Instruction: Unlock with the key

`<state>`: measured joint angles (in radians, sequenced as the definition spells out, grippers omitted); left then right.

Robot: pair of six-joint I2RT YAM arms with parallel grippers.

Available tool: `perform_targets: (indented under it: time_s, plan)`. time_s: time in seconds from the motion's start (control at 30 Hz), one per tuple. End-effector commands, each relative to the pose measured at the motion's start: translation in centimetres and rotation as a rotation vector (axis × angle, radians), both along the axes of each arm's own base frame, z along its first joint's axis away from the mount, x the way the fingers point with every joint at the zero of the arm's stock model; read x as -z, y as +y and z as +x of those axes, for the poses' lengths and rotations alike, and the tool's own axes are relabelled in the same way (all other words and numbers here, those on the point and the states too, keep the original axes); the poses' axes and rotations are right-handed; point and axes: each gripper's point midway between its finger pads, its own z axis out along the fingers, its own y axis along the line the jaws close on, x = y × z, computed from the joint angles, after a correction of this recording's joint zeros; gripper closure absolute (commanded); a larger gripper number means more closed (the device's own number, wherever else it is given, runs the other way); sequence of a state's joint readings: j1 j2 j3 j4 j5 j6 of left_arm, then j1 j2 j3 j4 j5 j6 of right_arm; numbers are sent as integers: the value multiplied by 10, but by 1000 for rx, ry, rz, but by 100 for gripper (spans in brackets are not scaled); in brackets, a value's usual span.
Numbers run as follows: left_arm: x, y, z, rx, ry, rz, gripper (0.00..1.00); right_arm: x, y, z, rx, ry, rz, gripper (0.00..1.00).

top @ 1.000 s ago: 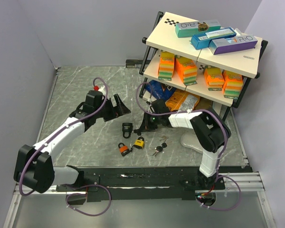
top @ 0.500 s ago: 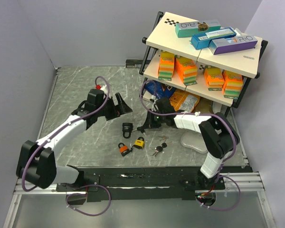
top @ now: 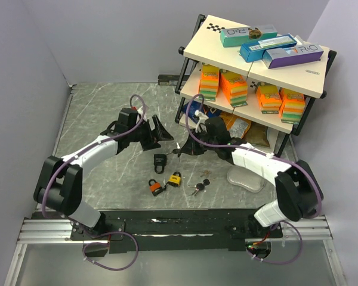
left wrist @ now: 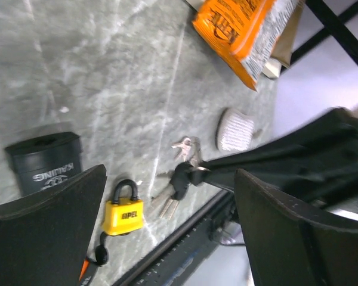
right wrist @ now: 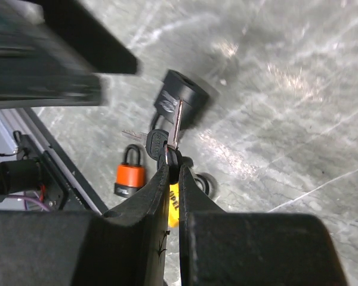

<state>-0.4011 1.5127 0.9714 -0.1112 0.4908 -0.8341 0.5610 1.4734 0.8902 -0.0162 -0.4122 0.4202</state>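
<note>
Robot laboratory test cell indicated. A marbled grey tabletop [top: 107, 113] is enclosed by plain grey walls [top: 24, 65]. Robot arms [top: 89, 156] are bolted to an aluminium rail [top: 310, 226]. A shelf rack [top: 209, 47] is stocked with cartons [top: 268, 44].

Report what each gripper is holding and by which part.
The right gripper pinches a key by its black head, blade pointing at the black padlock. The left gripper is open, holding nothing.
</note>
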Motion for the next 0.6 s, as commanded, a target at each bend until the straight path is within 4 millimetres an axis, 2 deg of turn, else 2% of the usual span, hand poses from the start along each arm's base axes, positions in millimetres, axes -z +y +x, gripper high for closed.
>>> perform_targets:
  time_s: [0.0, 0.03, 0.17, 0.57]
  plan:
    - [-25, -21, 7, 62, -14, -131, 10, -31, -2, -2, -45, -97, 27, 100]
    - [-31, -26, 6, 86, -25, -166, 11, -34, -2, -2, -51, -103, 31, 100]
    - [-34, -38, 4, 132, -15, -217, 16, -47, 4, -4, -97, -136, 58, 100]
    - [-28, -58, 2, 200, 20, -246, 39, -50, 8, -5, -144, -153, 57, 100]
